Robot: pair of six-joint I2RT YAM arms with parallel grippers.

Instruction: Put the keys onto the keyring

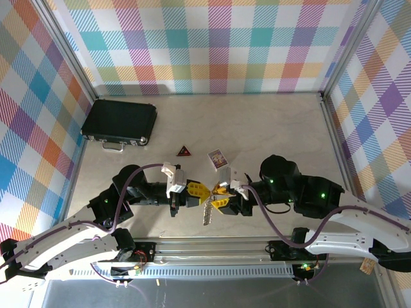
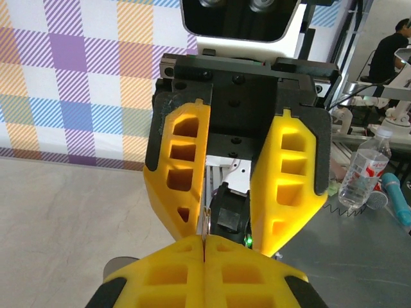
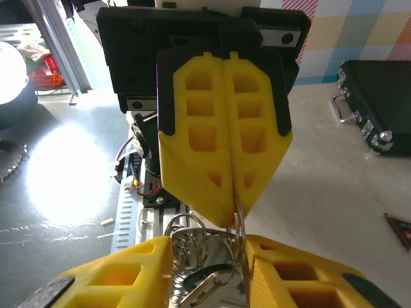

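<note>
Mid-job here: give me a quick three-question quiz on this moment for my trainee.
1. True or false: the left gripper is shut on the keyring.
2. Which lies nearest the black case? A) purple card B) red-and-black triangle C) the hanging key
3. In a word, how do the fingers of the right gripper stand?

Key: 1 true; 2 B; 3 open, one finger on each side of the keyring.
</note>
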